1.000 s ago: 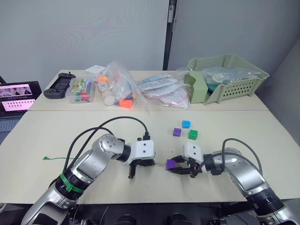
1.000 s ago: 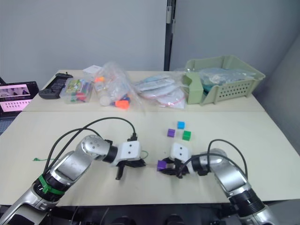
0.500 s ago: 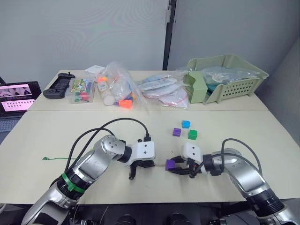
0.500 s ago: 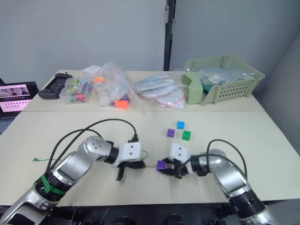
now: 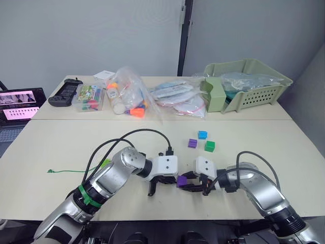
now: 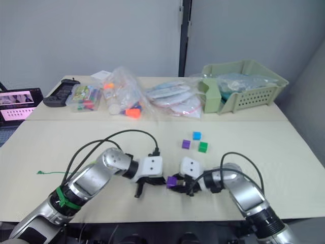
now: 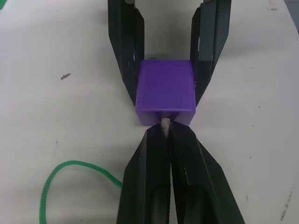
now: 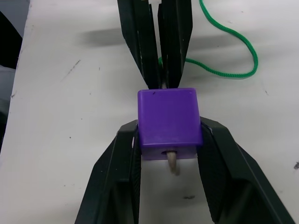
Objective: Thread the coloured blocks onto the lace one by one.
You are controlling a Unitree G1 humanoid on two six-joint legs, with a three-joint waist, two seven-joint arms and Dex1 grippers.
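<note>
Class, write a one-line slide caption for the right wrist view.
Right claw holds purple block; lace tip pokes through.

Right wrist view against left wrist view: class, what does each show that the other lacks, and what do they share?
Right wrist view: the lace's pale tip poking out of the purple block's near face. Left wrist view: that tip entering the block's opposite face, pinched in the shut left gripper. Both: the block held by the right gripper, and green lace looping on the table.
</note>
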